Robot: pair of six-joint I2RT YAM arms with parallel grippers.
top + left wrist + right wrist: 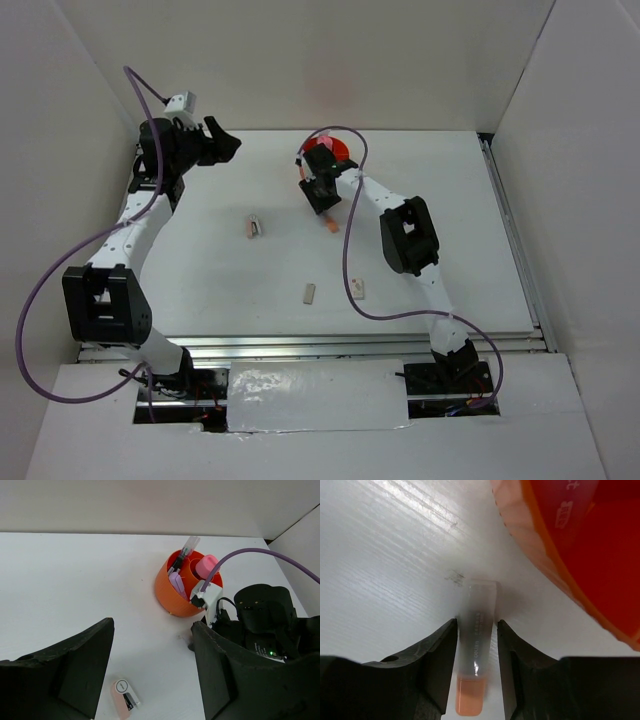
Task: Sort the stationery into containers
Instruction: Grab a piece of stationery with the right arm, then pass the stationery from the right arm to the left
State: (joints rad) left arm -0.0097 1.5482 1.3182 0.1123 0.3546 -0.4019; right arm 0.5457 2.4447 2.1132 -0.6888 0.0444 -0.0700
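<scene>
Straddling flat orange-pink marker [476, 655], right gripper [477, 625]; cannot tell if clamped. Clear cap points toward tub [580, 555].

The tub [172, 597] is smooth, glossy orange plastic. The table [200, 270] under it is matt white with a fine streaked grain. Just beside the tub lies the marker [475, 645], with a frosted clear plastic cap and a satiny orange-pink barrel. The fingers [432, 665] of the right gripper [476, 627] flanking it are matt black plastic. A glue stick [206, 566] in the tub is smooth pink plastic. The cable [260, 551] beside the tub has a smooth, faintly shiny purple sheath
</scene>
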